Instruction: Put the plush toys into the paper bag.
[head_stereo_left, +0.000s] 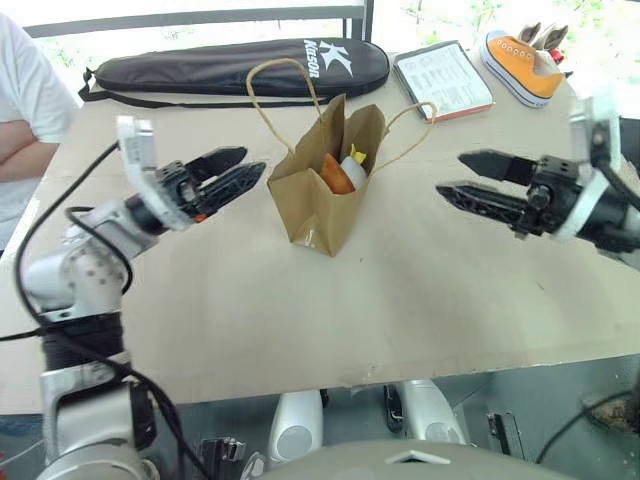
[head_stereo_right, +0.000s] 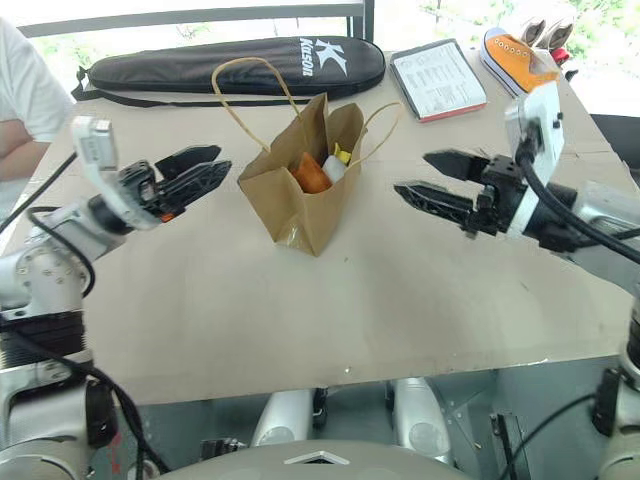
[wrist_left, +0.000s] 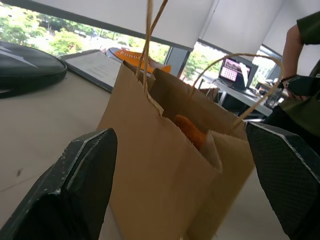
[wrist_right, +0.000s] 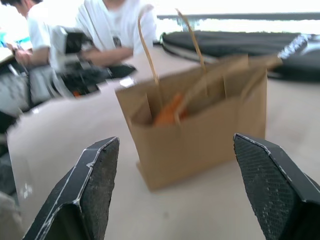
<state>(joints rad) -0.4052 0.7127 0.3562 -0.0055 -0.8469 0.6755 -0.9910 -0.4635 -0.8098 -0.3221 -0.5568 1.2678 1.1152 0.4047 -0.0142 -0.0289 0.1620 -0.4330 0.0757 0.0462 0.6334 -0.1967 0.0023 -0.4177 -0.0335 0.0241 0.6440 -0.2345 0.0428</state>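
The pale beige worktop (head_stereo_left: 420, 300) is bare along its near edge. Above its middle band hang the two pincers, one to each side of the bag. The left pincer (head_stereo_left: 232, 170), two black fingers on a grey arm, hovers off the worktop with its fingers spread apart and pinching nothing, its tips pointing toward the bag and stopping just short of it. The right pincer (head_stereo_left: 472, 177) hovers on the other side, its black fingers also parted and empty, tips aimed at the bag but set a little further off.

Between them stands the small brown kraft paper bag (head_stereo_left: 315, 195), upright on the worktop about midway between the left and right edges, its mouth open and its two twisted paper loop handles raised. Inside it lie the plush toys: the brown-orange bear head (head_stereo_left: 338, 174) shows as an orange bulge at the mouth, and the white chicken with yellow bits (head_stereo_left: 354, 160) sits just beside it, toward the far side of the bag.

Behind the bag, along the far edge, lies a long black zipped racket case (head_stereo_left: 235, 68). To its right rests a flat tablet-like board with a printed sheet (head_stereo_left: 442, 80), and at the far right corner sits an orange-and-white sneaker (head_stereo_left: 522, 64). A person in a white shirt (head_stereo_left: 25, 110) sits by the worktop's left edge.
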